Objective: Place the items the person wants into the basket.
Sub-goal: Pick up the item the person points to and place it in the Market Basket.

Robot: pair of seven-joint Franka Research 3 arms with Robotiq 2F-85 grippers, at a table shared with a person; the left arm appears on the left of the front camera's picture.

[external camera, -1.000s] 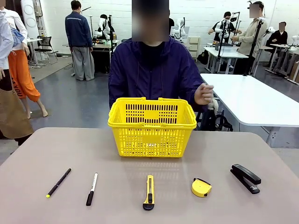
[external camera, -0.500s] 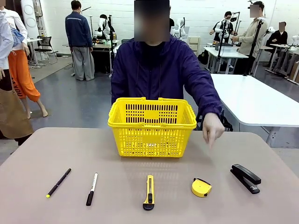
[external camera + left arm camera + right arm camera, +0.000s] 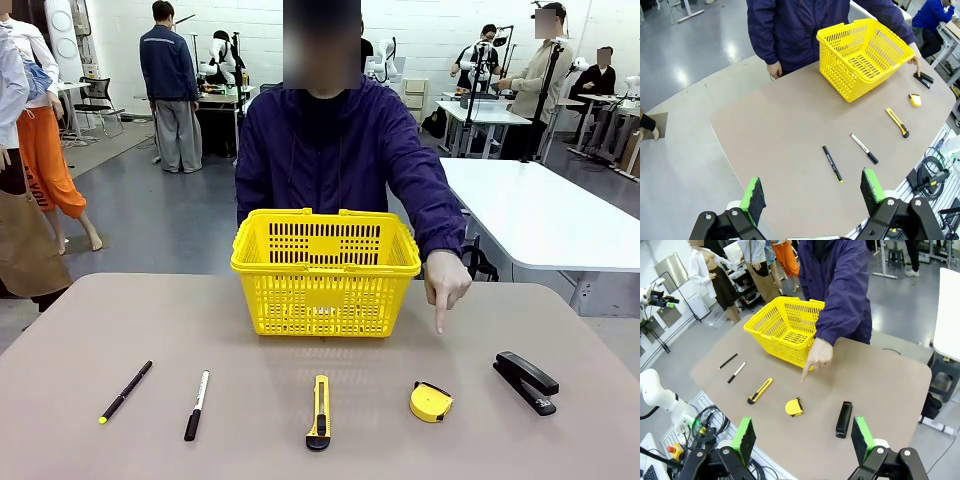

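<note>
Request step: person's hand [image 3: 446,283] is pointing at tape measure [image 3: 431,402]. Left claw [image 3: 812,195] and right claw [image 3: 802,436] are standing open, empty. Next move is likely calling for right claw grasping it for basket [image 3: 300,300].

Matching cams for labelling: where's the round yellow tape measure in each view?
Front: round yellow tape measure low, right of centre, left of the black stapler.
Left wrist: tape measure near right edge, upper half.
Right wrist: tape measure below centre, under the person's pointing hand.
Shared landmark: bright yellow plastic lattice basket.
</note>
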